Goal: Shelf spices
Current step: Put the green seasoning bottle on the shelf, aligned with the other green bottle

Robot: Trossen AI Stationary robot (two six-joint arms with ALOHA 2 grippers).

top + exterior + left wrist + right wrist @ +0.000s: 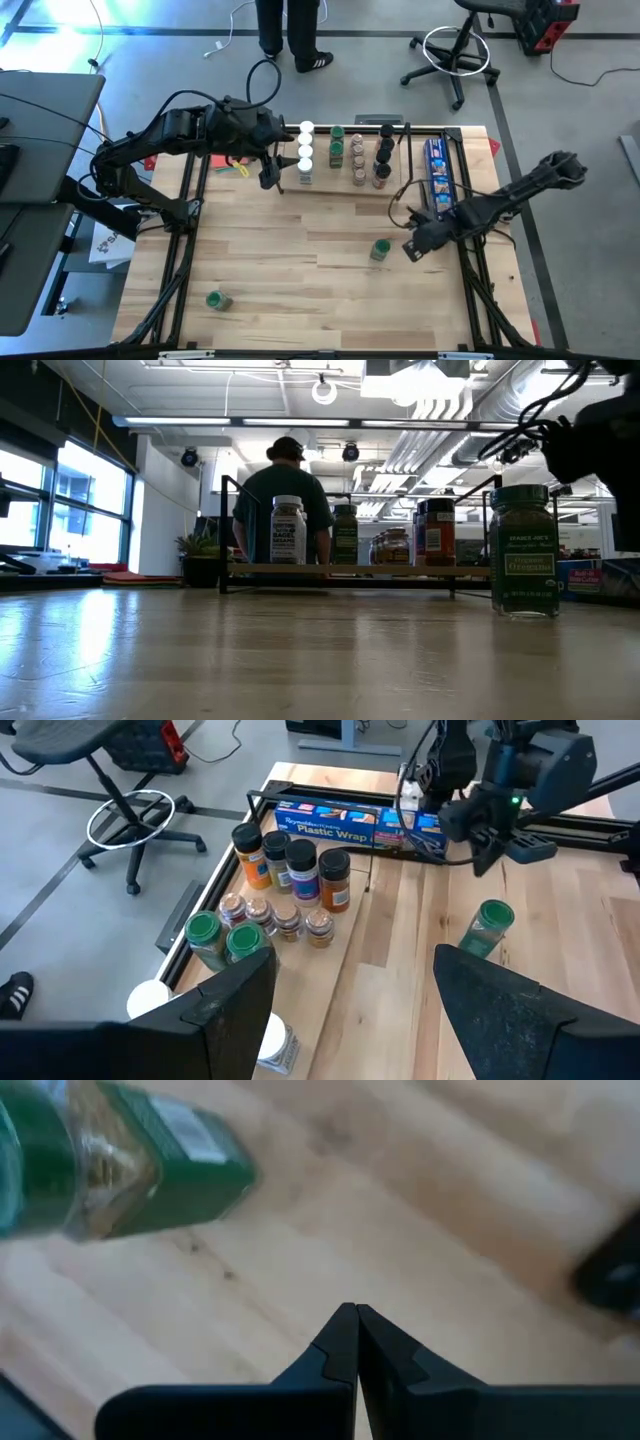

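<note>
Spices (345, 152) are standing in rows on the shelf (395, 190) along the far edge of the table (300, 270), white tops at the left end, then green, clear and black ones. Two green-topped jars are not yet shelved: one (380, 249) upright on the bare wood towards the right edge, another (218, 299) near the front left corner.

The left gripper (272, 168) is hovering at the left end of the shelf, just beside the white-topped jars (305, 145), its fingers spread wide with nothing between them (the left wrist view is showing bare wood and a white cap (150, 999) below them). The right gripper (412, 247) is sitting just beside the upright green jar with its two fingers pressed together and empty.

For the next pick, the right gripper is the nearer one to that jar, and it is needing to part its fingers before closing in; approaching shut would probably knock the jar over. A grip on the body below the cap, kept level, should be carrying it cleanly to the free stretch of shelf, which appears to lie in front of the shelved green tops, though the angle is making this hard to confirm.
</note>
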